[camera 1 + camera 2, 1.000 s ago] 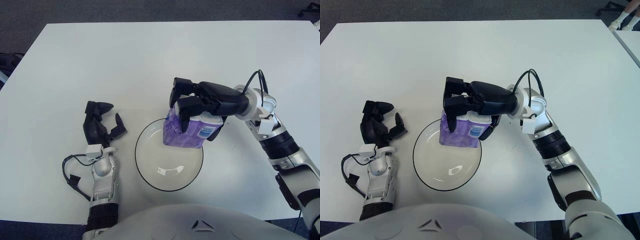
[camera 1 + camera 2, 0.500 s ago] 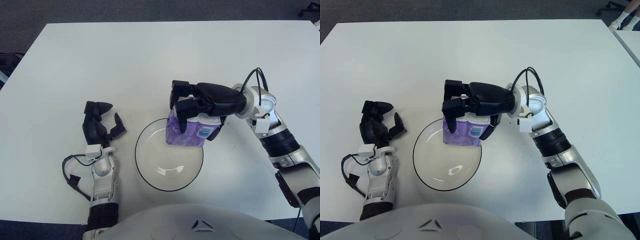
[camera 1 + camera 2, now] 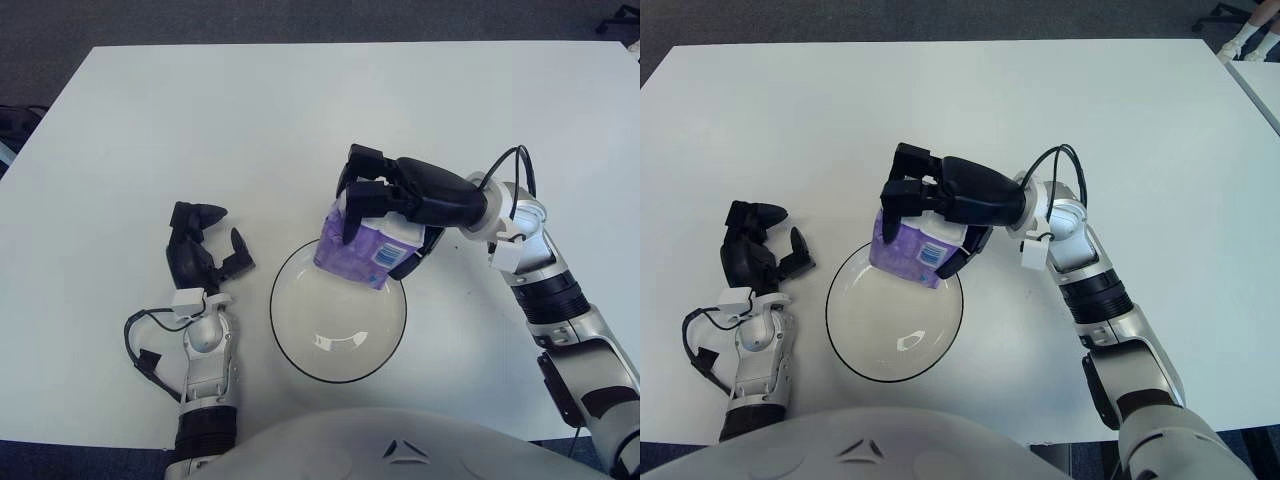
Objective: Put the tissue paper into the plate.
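Gripping the tissue pack [image 3: 358,249] from above, right hand [image 3: 395,200] fingers clamped, tilts it over the plate [image 3: 300,345] rim for release; left hand [image 3: 200,255] idle, fingers spread.

I'm seeing a glossy plastic-wrapped tissue pack [image 3: 358,250], a shiny clear bowl-like plate [image 3: 300,340], and a matt white worktop [image 3: 250,120].

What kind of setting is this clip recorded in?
Probably an office or lab room set up for tabletop tests: a plain white table on grey carpet, with just a plate and a tissue pack held by the right hand.
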Motion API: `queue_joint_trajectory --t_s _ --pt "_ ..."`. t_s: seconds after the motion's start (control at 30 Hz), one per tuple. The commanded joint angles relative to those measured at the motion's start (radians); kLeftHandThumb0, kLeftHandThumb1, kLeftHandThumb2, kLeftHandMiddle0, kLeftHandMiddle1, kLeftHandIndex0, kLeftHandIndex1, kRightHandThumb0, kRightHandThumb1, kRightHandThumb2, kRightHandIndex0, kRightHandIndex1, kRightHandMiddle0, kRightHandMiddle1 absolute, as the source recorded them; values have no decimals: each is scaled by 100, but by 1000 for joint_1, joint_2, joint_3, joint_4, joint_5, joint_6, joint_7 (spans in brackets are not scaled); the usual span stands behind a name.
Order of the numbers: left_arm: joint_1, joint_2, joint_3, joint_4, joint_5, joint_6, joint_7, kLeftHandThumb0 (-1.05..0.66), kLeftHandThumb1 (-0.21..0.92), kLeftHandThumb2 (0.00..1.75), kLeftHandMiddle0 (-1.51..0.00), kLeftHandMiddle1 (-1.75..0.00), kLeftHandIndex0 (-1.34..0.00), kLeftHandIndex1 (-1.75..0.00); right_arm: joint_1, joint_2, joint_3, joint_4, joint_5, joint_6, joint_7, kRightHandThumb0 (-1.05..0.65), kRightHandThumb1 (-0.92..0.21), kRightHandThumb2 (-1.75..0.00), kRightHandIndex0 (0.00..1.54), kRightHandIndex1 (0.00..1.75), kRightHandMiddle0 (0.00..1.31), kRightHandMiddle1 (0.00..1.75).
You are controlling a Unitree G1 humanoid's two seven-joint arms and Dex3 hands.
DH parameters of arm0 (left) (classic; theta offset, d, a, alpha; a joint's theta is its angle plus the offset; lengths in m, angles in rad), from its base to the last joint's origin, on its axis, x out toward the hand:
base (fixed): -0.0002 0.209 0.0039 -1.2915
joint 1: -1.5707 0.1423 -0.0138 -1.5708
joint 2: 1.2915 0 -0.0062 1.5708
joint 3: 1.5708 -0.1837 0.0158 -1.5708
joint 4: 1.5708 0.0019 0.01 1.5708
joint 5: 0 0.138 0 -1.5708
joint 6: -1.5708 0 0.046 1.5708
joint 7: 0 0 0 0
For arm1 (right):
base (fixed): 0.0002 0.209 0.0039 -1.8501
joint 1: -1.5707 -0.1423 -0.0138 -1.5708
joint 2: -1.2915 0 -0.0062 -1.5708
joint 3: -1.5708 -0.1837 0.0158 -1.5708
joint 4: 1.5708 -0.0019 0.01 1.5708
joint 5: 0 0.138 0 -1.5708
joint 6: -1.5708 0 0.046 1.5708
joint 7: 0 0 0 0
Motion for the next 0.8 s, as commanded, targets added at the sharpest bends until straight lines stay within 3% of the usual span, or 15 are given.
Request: queue_joint_trajectory --t_s 0.0,0.03,0.13,0.23,0.37,0.6,0.77 --pt "55 -7 -6 35 17 53 8 -1 -4 171 -88 -175 -67 -169 18 38 -13 90 -52 -114 -55 -67 -91 -83 1 38 2 74" --pt "56 -7 -7 33 19 56 9 -1 -4 171 -88 -175 -67 -169 21 46 -13 118 -66 -142 -68 -70 -91 -83 1 25 1 65" --pt "57 -7 -8 30 28 64 13 -1 -4 172 -88 -175 -68 -168 18 56 -22 128 -84 -159 -102 -75 -92 -83 0 8 0 49" --pt "57 -7 -8 27 35 72 15 -1 -6 173 -89 -175 -69 -169 15 48 -24 113 -95 -147 -114 -84 -92 -83 0 3 0 25" --pt "59 -8 -10 22 41 86 19 -1 -7 174 -90 -175 -69 -169 12 46 -28 109 -124 -154 -133 -92 -92 -82 0 1 0 7" --pt "57 -9 -9 18 40 101 18 -1 -7 175 -91 -175 -69 -169 0 22 8 118 -96 -134 -121 -103 -92 -77 0 0 0 0" --pt "56 -8 -10 17 50 109 25 -1 -7 175 -91 -175 -69 -169 -6 23 8 129 -99 -162 -141 -105 -92 -73 0 0 0 0"
